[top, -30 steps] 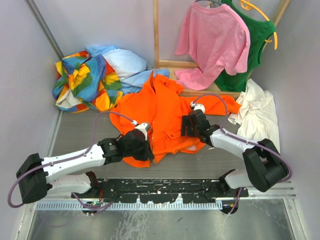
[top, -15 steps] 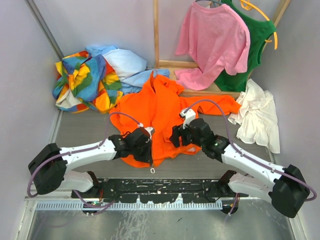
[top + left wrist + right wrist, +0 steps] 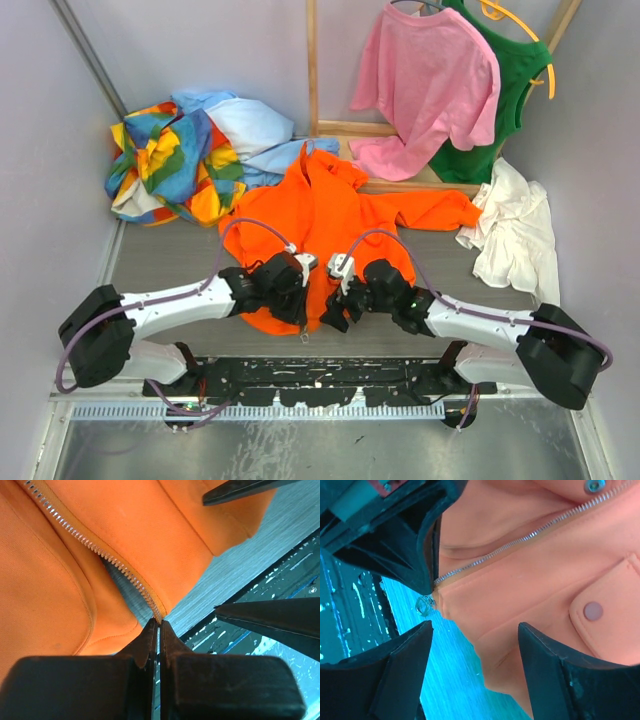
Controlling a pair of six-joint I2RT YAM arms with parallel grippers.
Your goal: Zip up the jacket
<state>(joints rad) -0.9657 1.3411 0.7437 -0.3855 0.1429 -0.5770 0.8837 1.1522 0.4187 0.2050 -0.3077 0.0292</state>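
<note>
The orange jacket (image 3: 335,215) lies spread on the table, front up, its zipper (image 3: 100,550) parted. My left gripper (image 3: 159,623) is shut on the bottom end of the zipper tape at the hem; in the top view this left gripper (image 3: 300,308) sits at the jacket's near edge. A small metal zipper pull (image 3: 424,605) hangs just beside those fingers. My right gripper (image 3: 475,632) is open, its fingertips either side of the other hem corner (image 3: 490,645), touching nothing. Seen from above, the right gripper (image 3: 335,312) is close beside the left.
A multicoloured garment (image 3: 170,160) and a light blue one (image 3: 250,125) are heaped at the back left. A pink T-shirt (image 3: 425,85) and a green top (image 3: 515,80) hang on a wooden rack, with a white cloth (image 3: 515,225) at the right. The black base rail (image 3: 320,380) runs along the near edge.
My right arm has swung left and nearer, from the jacket's right side to the bottom hem beside the left gripper. The left gripper kept its hold and moved slightly down.
</note>
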